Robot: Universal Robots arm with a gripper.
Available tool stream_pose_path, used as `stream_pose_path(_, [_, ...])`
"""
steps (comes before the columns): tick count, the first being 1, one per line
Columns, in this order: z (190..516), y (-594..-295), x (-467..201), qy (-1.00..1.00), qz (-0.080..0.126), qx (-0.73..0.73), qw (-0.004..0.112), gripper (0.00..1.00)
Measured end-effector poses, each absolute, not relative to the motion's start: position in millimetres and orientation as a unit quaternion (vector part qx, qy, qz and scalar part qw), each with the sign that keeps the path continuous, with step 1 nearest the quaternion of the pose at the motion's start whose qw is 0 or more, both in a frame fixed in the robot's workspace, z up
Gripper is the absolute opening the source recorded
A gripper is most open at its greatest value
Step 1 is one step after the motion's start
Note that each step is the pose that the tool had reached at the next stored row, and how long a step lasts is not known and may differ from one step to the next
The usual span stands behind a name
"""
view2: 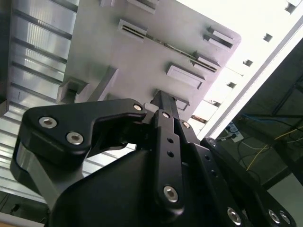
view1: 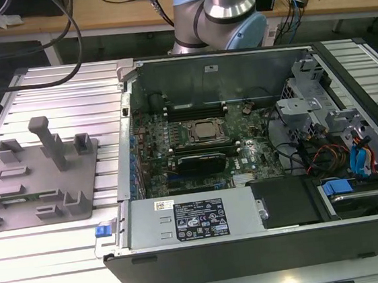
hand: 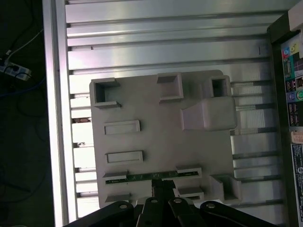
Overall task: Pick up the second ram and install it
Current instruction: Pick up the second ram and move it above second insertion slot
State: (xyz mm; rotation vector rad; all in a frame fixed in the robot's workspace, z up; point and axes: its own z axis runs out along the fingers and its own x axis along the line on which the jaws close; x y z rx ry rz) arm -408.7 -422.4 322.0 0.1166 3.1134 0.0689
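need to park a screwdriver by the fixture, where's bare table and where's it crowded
Bare ribbed table lies in front of the grey fixture, out to the near edge, and behind it toward the far rail. Crowded: the fixture, with blocks, a post and the second ram where the gripper is, and the open computer case on the exterior view's right.

The middle of the thin green circuit-board stick (hand: pixel 137 177) is covered by the black metal gripper (hand: pixel 163 187), itself cut off at the edge.

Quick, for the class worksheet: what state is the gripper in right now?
Gripper: closed; it is nearest the second ram, which lies in the grey holder.
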Motion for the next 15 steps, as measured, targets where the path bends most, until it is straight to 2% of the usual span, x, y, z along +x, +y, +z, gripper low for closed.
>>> stream_pose_path(15, [321.7,-422.4,-408.7,0.999,0.022,0.024,0.012,0.08])
